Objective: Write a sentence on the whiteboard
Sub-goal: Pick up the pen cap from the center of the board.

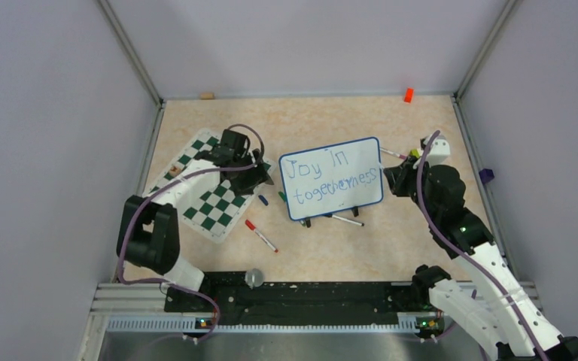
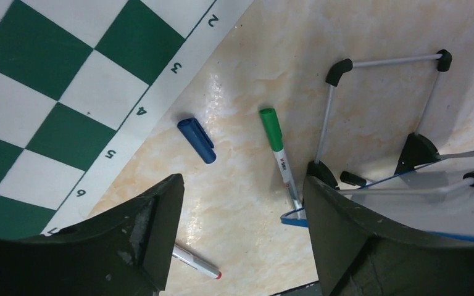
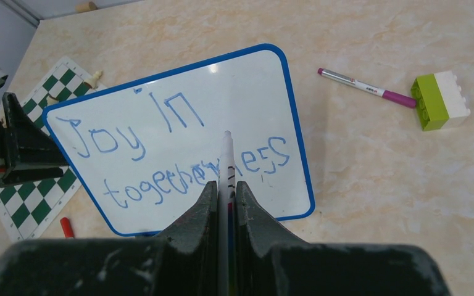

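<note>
Chess mat (image 1: 209, 194) lies left; over its edge the left tool (image 2: 241, 198) hangs, jaws apart, just beside the whiteboard (image 1: 365, 154), which stands on the surface (image 1: 421, 241) bearing the sentence (image 1: 330, 192) "Joy in togetherness". At right, the right tool (image 3: 225, 192) is clamped on a marker (image 3: 226, 154), tip over the last word.

Overhead view and close right-wrist view share the whiteboard (image 1: 331, 179).

Beige table (image 1: 421, 248), chess mat (image 1: 209, 204), whiteboard (image 1: 365, 158), red marker (image 1: 260, 235), green marker (image 2: 276, 139), blue cap (image 2: 196, 140)
</note>
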`<action>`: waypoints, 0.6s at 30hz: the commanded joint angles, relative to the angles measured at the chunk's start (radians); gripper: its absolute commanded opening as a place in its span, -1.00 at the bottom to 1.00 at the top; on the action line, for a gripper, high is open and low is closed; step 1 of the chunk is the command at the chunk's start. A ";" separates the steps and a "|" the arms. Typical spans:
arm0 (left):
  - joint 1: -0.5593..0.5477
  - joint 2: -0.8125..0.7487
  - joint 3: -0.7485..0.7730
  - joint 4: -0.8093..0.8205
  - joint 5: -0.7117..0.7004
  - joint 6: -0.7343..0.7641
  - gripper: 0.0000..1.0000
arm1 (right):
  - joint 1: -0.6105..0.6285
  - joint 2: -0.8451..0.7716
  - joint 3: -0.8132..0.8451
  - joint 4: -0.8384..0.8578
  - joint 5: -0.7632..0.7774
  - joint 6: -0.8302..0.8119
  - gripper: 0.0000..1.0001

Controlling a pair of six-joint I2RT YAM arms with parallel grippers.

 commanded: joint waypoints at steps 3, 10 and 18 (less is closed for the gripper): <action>-0.038 0.099 0.116 -0.131 -0.109 -0.011 0.23 | -0.010 -0.008 0.000 0.029 -0.001 -0.013 -1.00; -0.057 0.175 0.174 -0.197 -0.160 -0.031 -0.29 | -0.010 0.002 0.001 0.035 -0.012 -0.012 -1.00; -0.081 0.241 0.174 -0.164 -0.209 -0.065 -0.24 | -0.011 0.013 0.003 0.037 -0.037 -0.014 -1.00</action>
